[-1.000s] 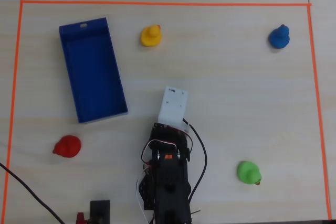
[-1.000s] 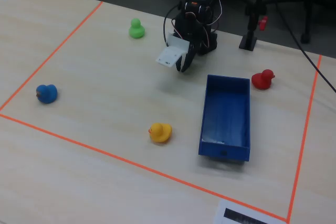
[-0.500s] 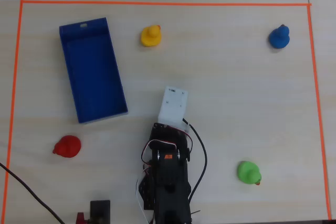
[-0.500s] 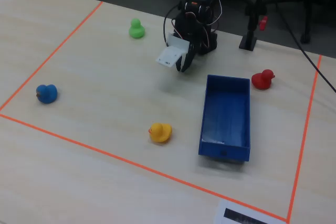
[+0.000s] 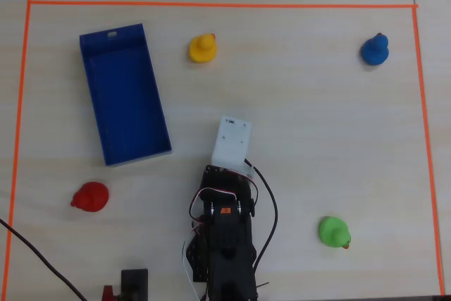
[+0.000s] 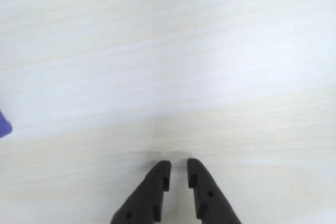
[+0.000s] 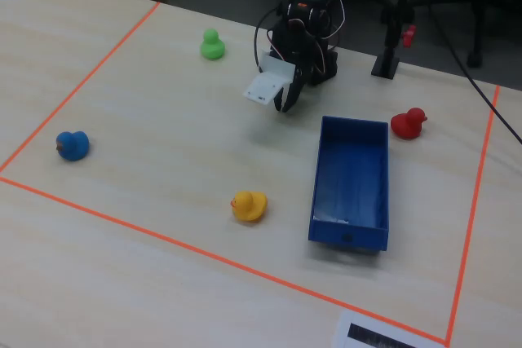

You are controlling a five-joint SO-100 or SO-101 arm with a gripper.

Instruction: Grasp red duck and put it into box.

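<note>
Claw (image 6: 178, 174) empty, fingers nearly together with a thin gap, down on bare table (image 5: 317, 125) at the arm's 12 o'clock in the overhead view. Red duck (image 5: 90, 197) sits on the table at the arm's 9 o'clock. Box (image 5: 124, 94) lies at 11 o'clock, apart from the duck.

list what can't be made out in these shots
- Pincer, overhead view: hidden under the arm's white block.
- Red duck, wrist view: outside the frame; only bare table shows.
- Box, wrist view: cut by the left edge to a blue sliver.
- Paper print, fixed view: too small, cut off.
</note>
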